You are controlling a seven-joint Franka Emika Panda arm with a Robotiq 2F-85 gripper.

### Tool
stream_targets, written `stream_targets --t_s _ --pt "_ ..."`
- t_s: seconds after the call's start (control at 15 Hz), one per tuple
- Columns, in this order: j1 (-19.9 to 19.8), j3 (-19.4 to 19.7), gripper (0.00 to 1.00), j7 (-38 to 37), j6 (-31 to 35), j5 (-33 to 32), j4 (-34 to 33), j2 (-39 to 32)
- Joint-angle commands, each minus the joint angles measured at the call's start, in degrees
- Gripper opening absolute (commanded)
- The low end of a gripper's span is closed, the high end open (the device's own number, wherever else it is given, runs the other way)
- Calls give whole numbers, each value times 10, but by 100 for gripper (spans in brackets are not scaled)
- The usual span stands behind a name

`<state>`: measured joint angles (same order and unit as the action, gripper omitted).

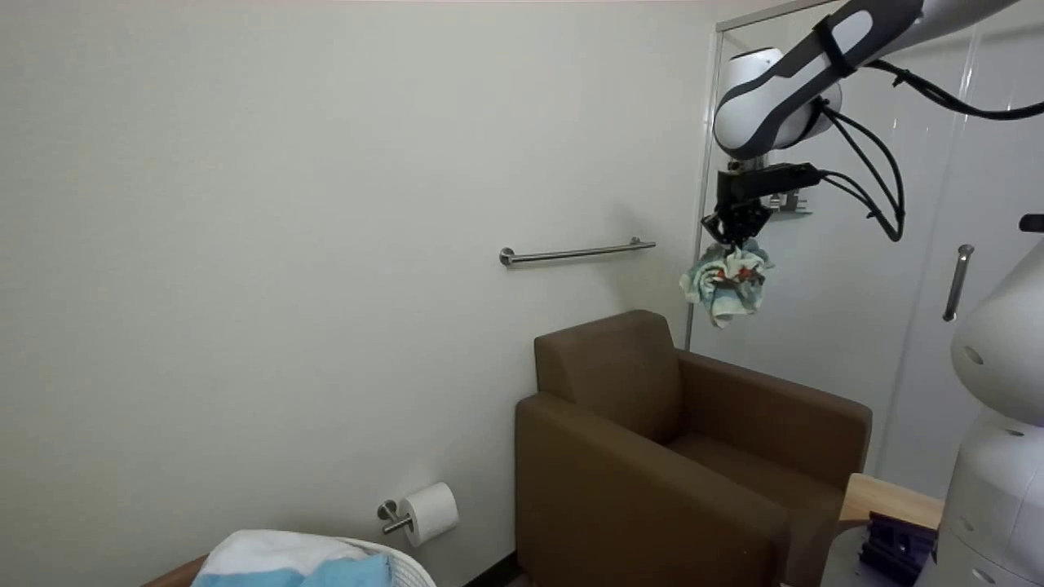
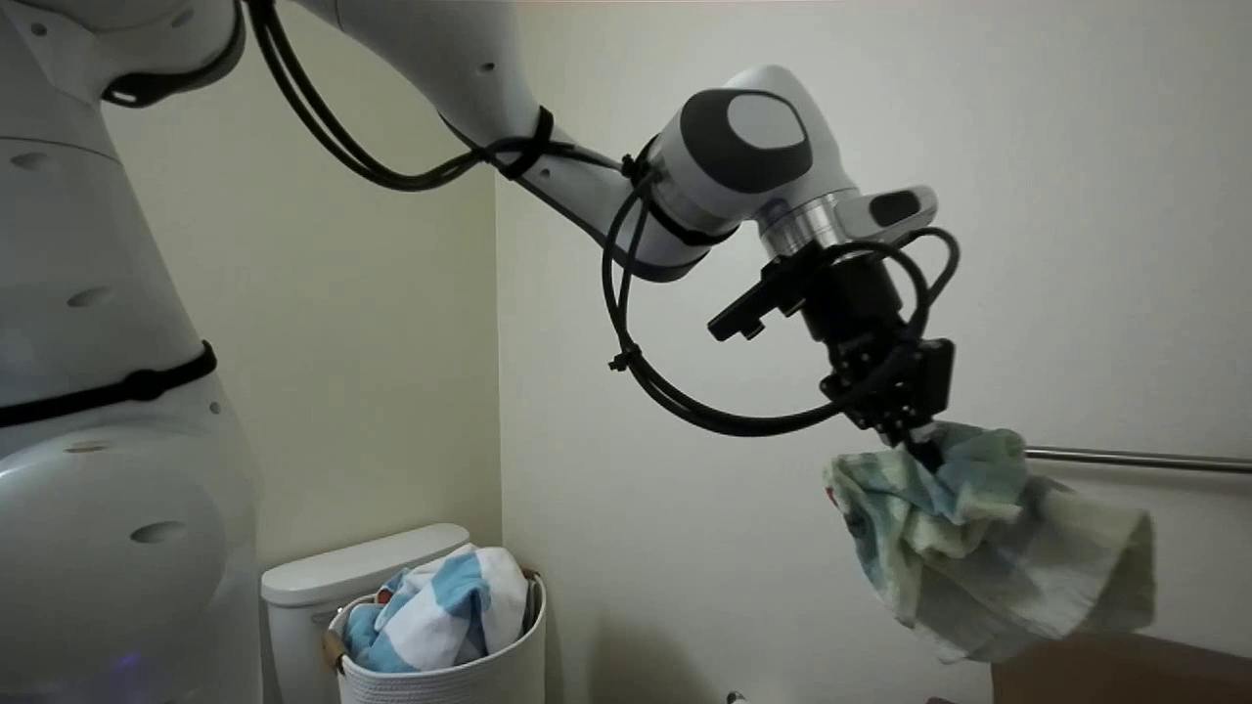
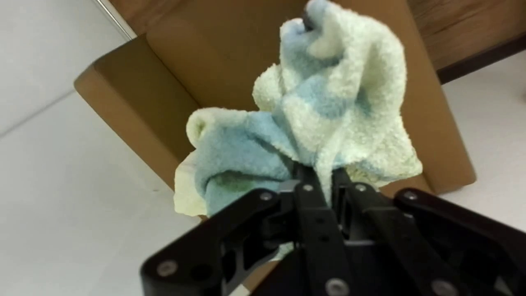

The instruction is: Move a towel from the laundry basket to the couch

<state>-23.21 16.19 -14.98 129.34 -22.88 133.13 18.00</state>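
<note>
Blue-and-cream towel (image 2: 988,557), pinched in our gripper (image 3: 321,176) — we see it hang well above the brown armchair (image 1: 652,477) at right.

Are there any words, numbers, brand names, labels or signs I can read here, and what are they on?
None: nothing readable shows in any view.
In an exterior view, the towel has red marks, too small and blurred to make out.

Black tool (image 3: 323,179) pinching crumpled towel (image 3: 328,109), brown armchair (image 3: 228,61) behind
</note>
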Motion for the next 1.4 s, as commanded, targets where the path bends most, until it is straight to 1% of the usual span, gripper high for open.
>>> stream_targets --t_s 0.0,0.07,0.13,0.2,0.33,0.4,0.47,0.53,0.67,0.8,0.93,1.07,1.13,1.33 --pt "-44 25 9 -47 29 0 -5 -1" --pt "-33 21 8 -9 16 2 -2 -1" --pt "-40 27 11 -8 17 2 -3 -1" --pt "-40 28 11 -8 16 2 -2 -1" --pt "-36 22 11 -8 16 2 -2 -2" --pt "-36 15 8 -29 31 -5 1 1" --pt "-27 7 8 -54 46 6 -23 -42" --pt "-27 5 8 -75 56 8 -39 -62" --pt "-22 4 8 -109 52 24 -98 -133" --pt "-18 13 9 -138 33 37 -165 -195" --pt "-16 30 9 -160 29 54 -226 -251" --pt "-18 51 9 -162 10 91 -288 -303" --pt "-23 60 8 -147 -1 123 -317 -331" --pt "-33 76 8 -137 -42 185 -384 -394"
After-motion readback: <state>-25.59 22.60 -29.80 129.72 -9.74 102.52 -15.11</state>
